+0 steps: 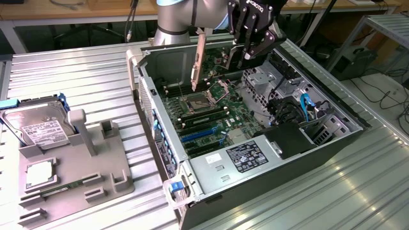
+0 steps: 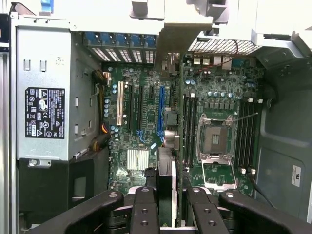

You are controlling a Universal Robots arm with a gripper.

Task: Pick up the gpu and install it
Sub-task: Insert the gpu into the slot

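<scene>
A: Fingers?
B: Gripper (image 2: 170, 214) fingers (image 2: 144, 209) pinch the gpu (image 2: 165, 183). Thin black card, edge-on, pale bracket (image 1: 200, 57) hanging downward. Held above the green motherboard (image 1: 211, 120), not seated.
A: Surroundings, from the exterior view's left?
B: Silver hard drive (image 1: 39, 127) in a grey plastic fixture (image 1: 112, 177); open metal case (image 1: 345, 139). All on a ribbed metal table (image 1: 83, 72); wooden bench (image 1: 96, 9) behind.

The gpu (image 1: 200, 57) is hanging upright between the fingers (image 2: 145, 209) over the motherboard (image 1: 217, 115), inside the case (image 1: 147, 86) sitting mid-tabletop (image 1: 76, 72). The tray (image 1: 96, 177) is lying by the tabletop's edge at the exterior view's left, hard drive (image 1: 38, 124) on it.
</scene>
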